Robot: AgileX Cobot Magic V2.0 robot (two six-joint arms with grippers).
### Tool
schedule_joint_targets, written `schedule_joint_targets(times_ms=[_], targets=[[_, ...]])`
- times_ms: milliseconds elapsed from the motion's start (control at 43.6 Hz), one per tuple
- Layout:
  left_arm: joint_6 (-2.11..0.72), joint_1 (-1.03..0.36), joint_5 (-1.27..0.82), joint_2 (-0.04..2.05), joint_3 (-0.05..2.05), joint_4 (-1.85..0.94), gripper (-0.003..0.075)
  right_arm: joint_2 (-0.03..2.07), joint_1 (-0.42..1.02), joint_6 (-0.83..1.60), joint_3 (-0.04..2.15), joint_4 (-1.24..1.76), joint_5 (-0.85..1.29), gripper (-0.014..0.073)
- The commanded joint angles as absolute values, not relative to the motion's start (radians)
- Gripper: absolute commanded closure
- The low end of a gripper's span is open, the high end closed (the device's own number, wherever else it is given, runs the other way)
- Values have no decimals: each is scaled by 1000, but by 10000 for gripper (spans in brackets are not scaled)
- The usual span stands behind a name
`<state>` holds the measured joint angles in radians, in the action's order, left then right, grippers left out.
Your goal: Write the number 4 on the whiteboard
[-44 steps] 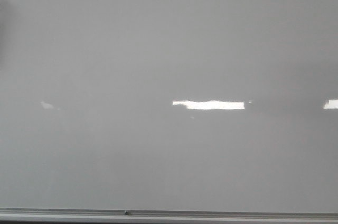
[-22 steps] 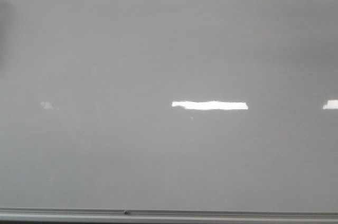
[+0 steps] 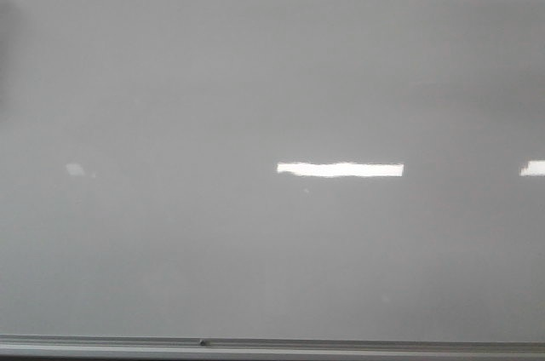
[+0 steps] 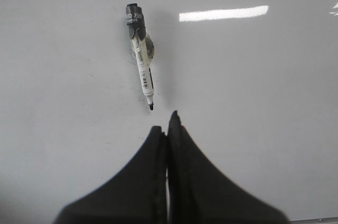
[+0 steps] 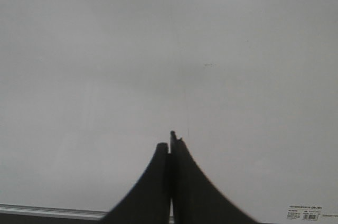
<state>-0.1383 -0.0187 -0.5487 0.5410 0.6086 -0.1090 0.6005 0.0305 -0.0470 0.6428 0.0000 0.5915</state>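
Note:
The whiteboard (image 3: 255, 80) fills the front view as a glossy pale-grey surface, and no number 4 shows on it in any view. Neither gripper appears in the front view. In the left wrist view a black-and-white marker (image 4: 141, 57) lies against the whiteboard (image 4: 253, 102), its uncapped tip pointing toward my left gripper (image 4: 165, 123). That gripper is shut and empty, a short gap from the marker's tip. My right gripper (image 5: 170, 140) is also shut on nothing, facing a bare stretch of whiteboard (image 5: 105, 65).
A grey metal rail (image 3: 272, 346) runs along the board's bottom edge, also seen in the right wrist view as the rail (image 5: 47, 211). A small printed label (image 5: 305, 212) sits near that edge. Bright rectangular light reflections (image 3: 339, 169) lie on the board.
Only the light reflections on the board have shifted slightly; the central one has lengthened a little to the right.

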Motion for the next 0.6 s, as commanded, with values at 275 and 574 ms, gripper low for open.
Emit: schedule_joint_targets(times_ms=[275,574], targets=[[-128,-19,-474,564,643,-115,544,628,28,15,677,-9,527,365],[-128,-19,-478,564,643,-115,47,628,28,15,677,-9,527,-26]])
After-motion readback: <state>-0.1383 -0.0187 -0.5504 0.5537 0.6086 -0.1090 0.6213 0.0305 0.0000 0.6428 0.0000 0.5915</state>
